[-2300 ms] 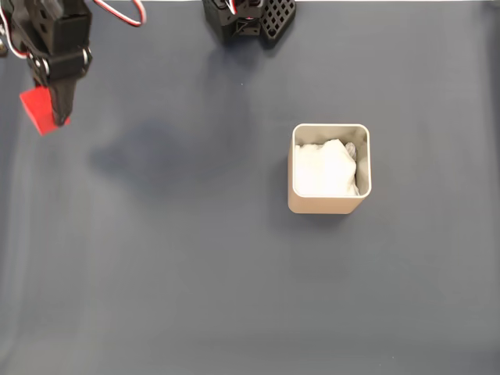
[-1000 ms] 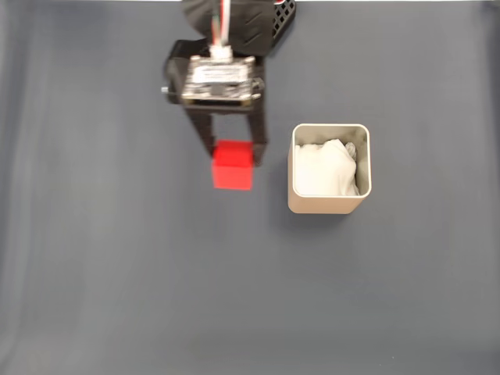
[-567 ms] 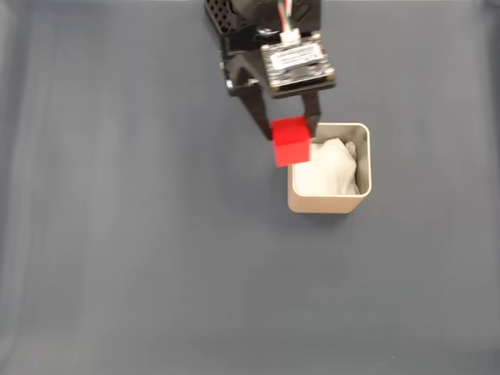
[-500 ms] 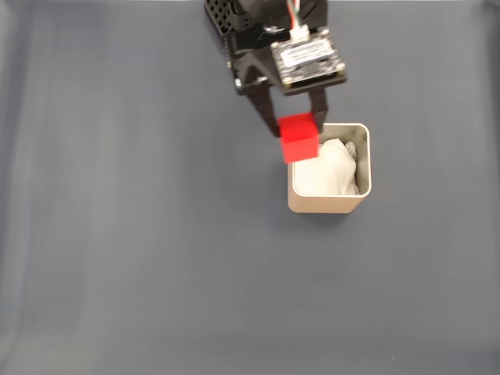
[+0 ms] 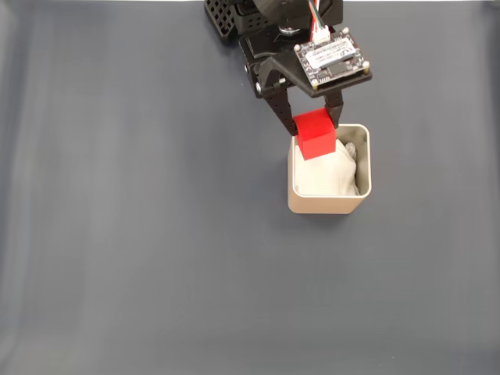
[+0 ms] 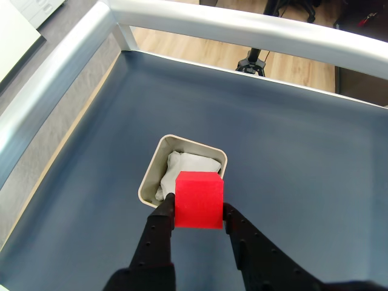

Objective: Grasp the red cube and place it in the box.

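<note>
Surface: dark blue-grey mat [image 5: 141, 234], matte, faintly streaked, covering the whole work area in the fixed view. In the wrist view the same mat [image 6: 303, 151] is bordered by a silver metal rail [image 6: 242, 27] along the far edge and another down the left side; past the rail, light wood flooring [image 6: 200, 51] and a black stand's feet [image 6: 251, 63] on it.

Gripper [image 5: 314, 123]: black, two fingers clamped on the red cube [image 5: 316, 134], one finger on each side face. Cube held clear of the mat, above the box [image 5: 329, 205], overlapping its upper-left corner in the fixed view. In the wrist view the gripper [image 6: 199, 209] holds the red cube [image 6: 199, 199] at the near rim of the box [image 6: 150, 176], covering part of the opening.

Box: beige, square, rounded corners, upright on the mat, crumpled white paper [image 5: 332, 173] inside.

Fixed view adds: circuit board [image 5: 332, 58] with white label on top of the gripper body, wires [image 5: 319, 14] running up from it, and black perforated arm base [image 5: 226, 16] at the top edge.

Wrist view adds: the rails, the room floor, and both finger inner faces pressed flat against the cube.
</note>
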